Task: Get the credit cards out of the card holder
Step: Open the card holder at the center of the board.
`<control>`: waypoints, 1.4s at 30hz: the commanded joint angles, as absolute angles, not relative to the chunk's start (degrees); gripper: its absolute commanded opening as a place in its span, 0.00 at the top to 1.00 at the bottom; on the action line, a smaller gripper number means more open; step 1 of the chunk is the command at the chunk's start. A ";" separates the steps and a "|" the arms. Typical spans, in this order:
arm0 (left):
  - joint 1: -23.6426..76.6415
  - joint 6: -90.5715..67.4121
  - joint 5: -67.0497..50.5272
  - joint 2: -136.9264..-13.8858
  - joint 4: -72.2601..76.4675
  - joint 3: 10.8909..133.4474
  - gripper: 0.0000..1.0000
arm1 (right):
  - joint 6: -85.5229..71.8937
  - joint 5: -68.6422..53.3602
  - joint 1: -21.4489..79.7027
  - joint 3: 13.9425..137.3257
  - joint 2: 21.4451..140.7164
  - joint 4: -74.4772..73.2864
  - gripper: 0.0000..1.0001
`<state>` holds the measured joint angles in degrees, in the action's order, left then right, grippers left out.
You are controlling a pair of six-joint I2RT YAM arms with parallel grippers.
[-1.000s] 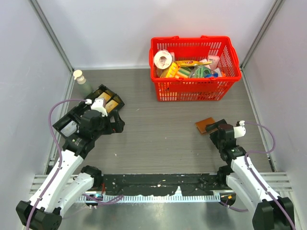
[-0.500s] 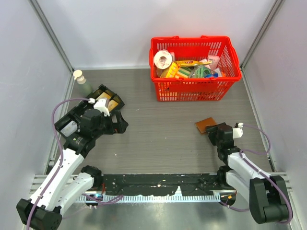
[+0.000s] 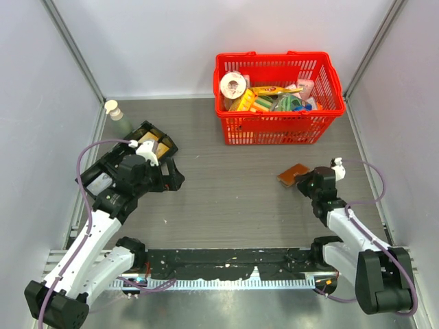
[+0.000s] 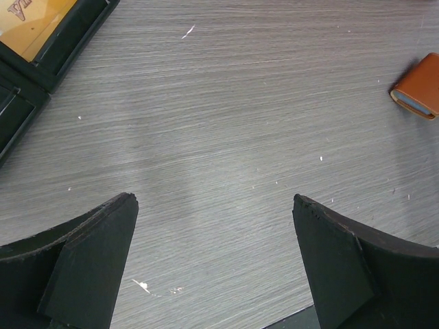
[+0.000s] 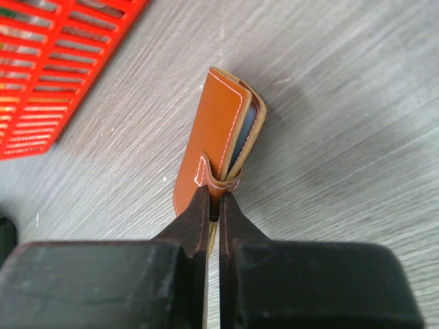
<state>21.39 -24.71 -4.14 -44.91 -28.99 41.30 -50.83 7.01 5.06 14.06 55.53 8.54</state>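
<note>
The right pincer point(image 5: 213, 202) grips the lower edge of the card holder point(image 5: 218, 130), mid-frame. The left pincer point(image 4: 214, 204) gapes wide, empty.

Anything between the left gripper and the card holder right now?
Nothing visible. Only bare table lies between the open left gripper and the card holder. The black tray lies the other way. The right gripper is pinching the holder's near edge.

Two claws point(image 4: 214, 205) point(image 5: 213, 202), one card holder point(image 5: 216, 137), one basket point(image 3: 274, 127) (red), one tray point(image 3: 145, 126) — one bottle point(image 3: 114, 110).
</note>
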 commanded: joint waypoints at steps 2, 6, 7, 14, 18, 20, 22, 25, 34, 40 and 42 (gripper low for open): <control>21.62 -23.38 -3.69 -45.35 -27.77 43.15 0.00 | -36.06 3.16 6.23 25.56 52.47 -7.36 0.99; 21.71 -23.20 -3.43 -46.05 -28.21 44.03 0.00 | -28.32 7.54 13.08 35.05 54.48 -18.88 0.99; 21.53 -23.12 -3.60 -46.14 -28.21 44.12 0.00 | -26.91 8.43 16.84 38.29 55.01 -21.85 0.99; 21.62 -22.42 -3.96 -45.97 -28.39 43.95 0.00 | -17.94 29.20 39.53 52.72 70.19 -34.71 0.99; 21.62 -21.53 -1.32 -45.53 -29.79 44.38 0.00 | -14.59 43.75 55.33 60.27 81.96 -39.19 0.99; 21.62 -21.36 -0.62 -45.26 -30.06 44.30 0.00 | -13.45 49.99 60.61 63.87 88.29 -42.87 0.99; 21.62 -21.45 1.21 -45.00 -30.41 44.38 0.00 | -13.62 54.66 64.93 67.30 94.03 -44.72 0.99; 21.53 -21.71 4.38 -44.65 -31.55 44.56 0.00 | -15.46 53.10 69.07 71.18 100.27 -46.40 0.99; 21.71 -22.85 7.82 -44.56 -32.34 44.82 0.00 | -18.72 34.13 75.06 75.77 100.03 -44.49 0.45; 21.62 -25.48 5.19 -45.96 -32.26 44.56 0.00 | -22.22 24.62 74.36 71.55 93.44 -39.91 0.30; 21.62 -26.98 2.30 -46.84 -32.34 44.56 0.00 | -23.81 21.56 71.90 67.87 90.29 -37.63 0.30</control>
